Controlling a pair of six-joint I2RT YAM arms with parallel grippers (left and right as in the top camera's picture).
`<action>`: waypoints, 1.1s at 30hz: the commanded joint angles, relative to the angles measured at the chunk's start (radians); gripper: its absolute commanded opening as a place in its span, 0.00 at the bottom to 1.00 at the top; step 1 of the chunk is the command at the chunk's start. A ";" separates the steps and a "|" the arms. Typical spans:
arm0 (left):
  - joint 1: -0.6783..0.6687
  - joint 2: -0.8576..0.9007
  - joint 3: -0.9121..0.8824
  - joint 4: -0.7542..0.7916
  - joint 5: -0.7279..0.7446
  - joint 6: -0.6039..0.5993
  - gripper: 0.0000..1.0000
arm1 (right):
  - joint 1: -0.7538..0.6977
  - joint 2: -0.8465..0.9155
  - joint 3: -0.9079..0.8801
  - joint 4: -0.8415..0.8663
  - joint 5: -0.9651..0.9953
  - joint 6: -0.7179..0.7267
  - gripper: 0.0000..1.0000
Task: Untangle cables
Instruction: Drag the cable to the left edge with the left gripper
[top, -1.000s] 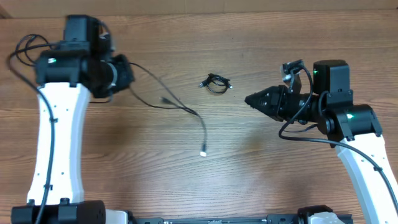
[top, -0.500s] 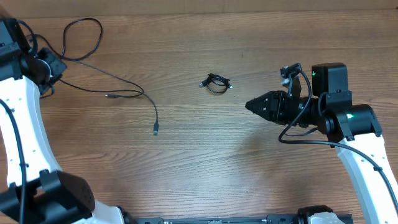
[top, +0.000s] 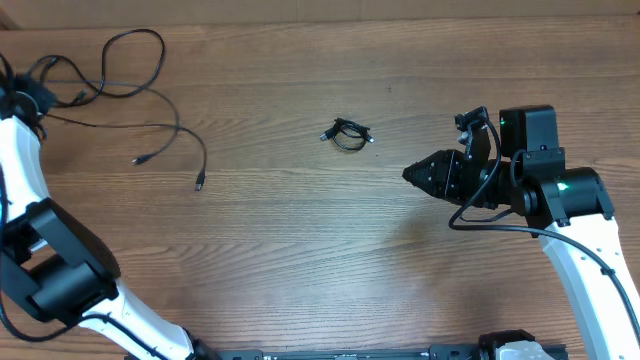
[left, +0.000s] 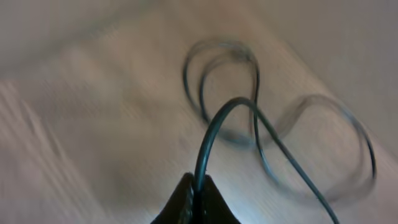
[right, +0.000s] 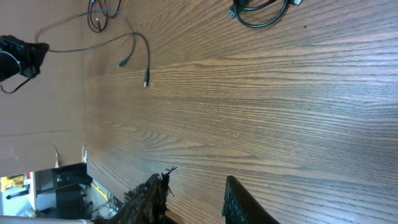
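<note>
Roughly half done, est.: your left gripper (left: 198, 198) pinches thin black loose cables (top: 198, 183), strung out at brown wooden table's (top: 300, 260) far-left corner; small black knotted cable bundle (top: 347, 134), mid-table, untouched; right gripper (top: 412, 175) spread, empty.

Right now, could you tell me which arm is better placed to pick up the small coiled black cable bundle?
Right, probably: the right gripper is empty, jaws parted, near the small coiled black cable bundle. The left gripper is far off, shut on the long black cable.
</note>
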 joint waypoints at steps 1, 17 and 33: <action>0.031 0.071 0.016 0.084 -0.017 0.086 0.04 | 0.001 0.013 0.013 0.006 0.012 -0.008 0.30; 0.142 0.157 0.006 -0.071 0.190 0.190 0.59 | 0.001 0.098 0.013 0.018 0.012 0.011 0.30; 0.044 0.159 -0.074 -0.109 -0.058 0.051 0.78 | 0.003 0.098 0.013 0.009 0.012 -0.001 0.35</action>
